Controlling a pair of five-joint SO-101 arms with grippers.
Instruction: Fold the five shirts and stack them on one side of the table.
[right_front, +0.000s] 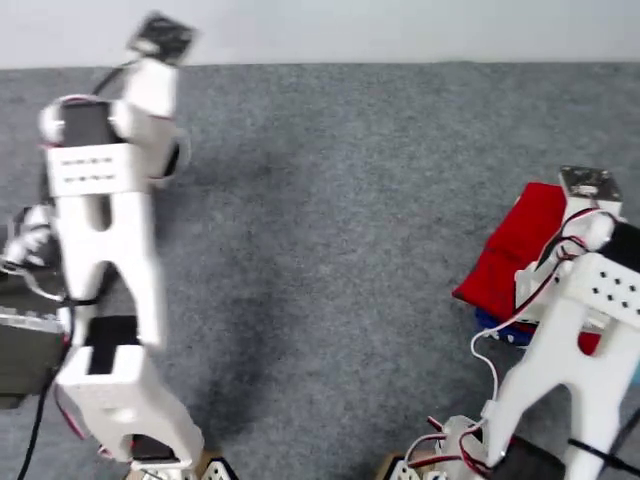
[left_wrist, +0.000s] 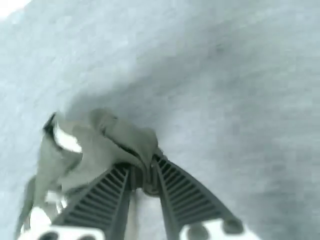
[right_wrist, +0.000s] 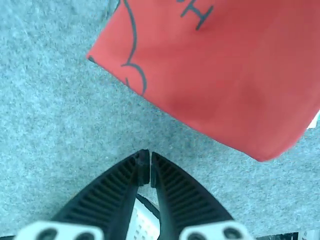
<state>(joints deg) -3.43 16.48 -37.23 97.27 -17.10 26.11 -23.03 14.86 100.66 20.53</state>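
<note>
My left gripper (left_wrist: 147, 167) is shut on a bunched grey-green shirt (left_wrist: 105, 140), holding it up off the grey table surface (left_wrist: 240, 75). The left arm (right_front: 100, 200) stretches toward the far left corner. My right gripper (right_wrist: 146, 157) is shut with nothing in it and hovers over the carpet just beside a folded red shirt (right_wrist: 220, 75). That red shirt (right_front: 510, 250) lies on a blue shirt (right_front: 500, 325) at the right side, partly under the right arm (right_front: 570, 300).
The grey carpeted table (right_front: 330, 220) stretches between the two arms. Dark grey-green shirt cloth (right_front: 25, 350) with white print is at the left edge. The arm bases (right_front: 130, 440) stand along the near edge.
</note>
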